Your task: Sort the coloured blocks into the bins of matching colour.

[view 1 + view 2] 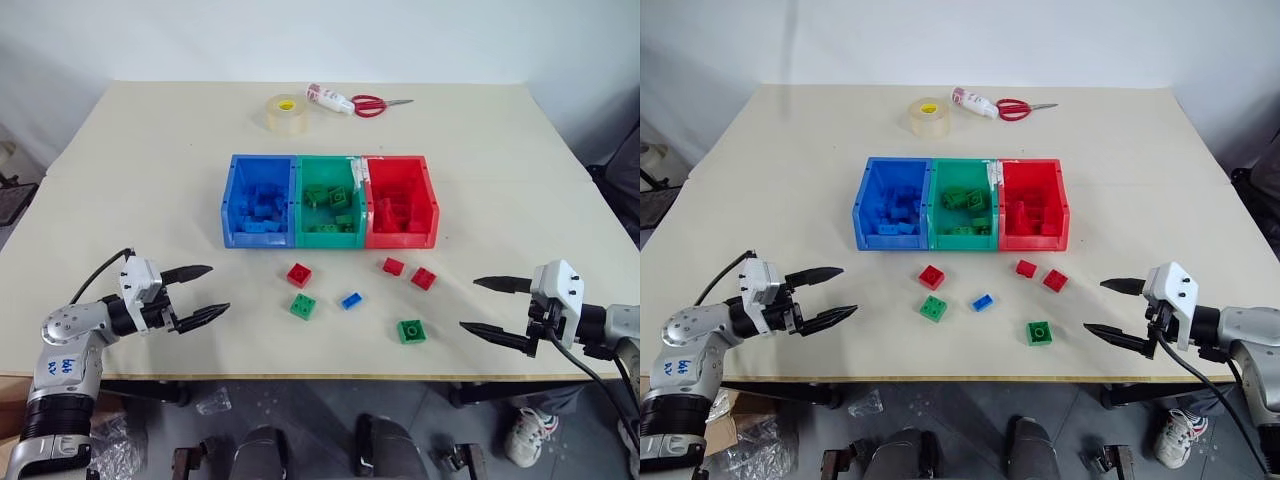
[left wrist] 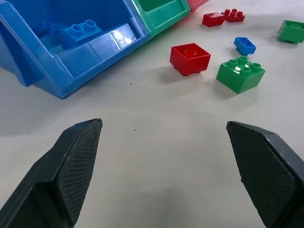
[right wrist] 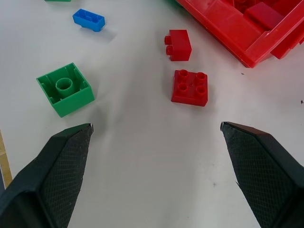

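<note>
Plainly, both the left gripper [image 1: 203, 292] and right gripper [image 1: 482, 307] stood spread wide and empty, with six blocks loose ahead of the jaws, short of the bins [image 1: 329, 239]. For a clean pick, the right should straddle the red block [image 3: 190, 87] squarely; bare tabletop lay around it, though the table edge [image 1: 330, 377] ran close beneath both wrists.

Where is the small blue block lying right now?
In the left eye view, the small blue block lies on the table, before the green bin, between two green blocks.
</note>
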